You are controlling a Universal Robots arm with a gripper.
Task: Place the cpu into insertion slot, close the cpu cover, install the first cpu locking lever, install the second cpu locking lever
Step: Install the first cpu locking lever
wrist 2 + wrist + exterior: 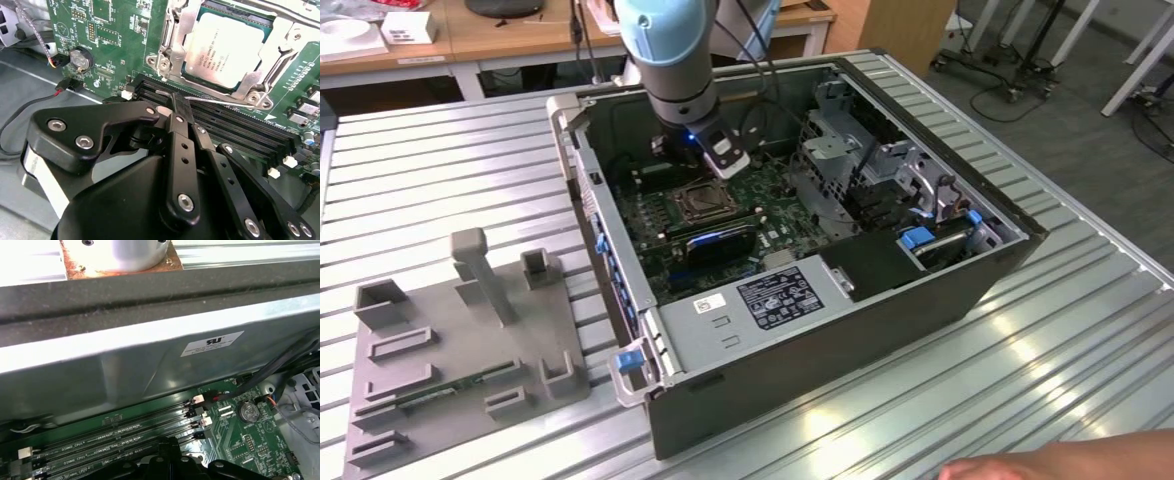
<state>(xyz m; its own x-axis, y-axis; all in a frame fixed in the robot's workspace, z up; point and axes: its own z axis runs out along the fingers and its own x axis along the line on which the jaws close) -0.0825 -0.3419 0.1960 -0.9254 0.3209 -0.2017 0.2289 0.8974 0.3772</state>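
Observation:
The cpu [227, 50] lies flat in the insertion slot [700, 203] on the green board, silver-grey top up. The cpu cover [172, 35], a silver frame, is down around it. A thin silver locking lever [225, 103] runs along the socket's edge beside the memory slots. My gripper [176, 104] is shut, with its black fingertips at that lever's end; I cannot tell whether they pinch it or only touch it. In the exterior view the gripper [704, 158] hangs inside the open case, just above the socket.
Long black memory slots [235, 132] lie under the fingers. Close around stand the case wall [150, 365], a grey drive cage [834, 160] and the power supply [767, 295]. A grey fixture [454, 340] sits on the table. A person's hand [1047, 465] is at the table's near corner.

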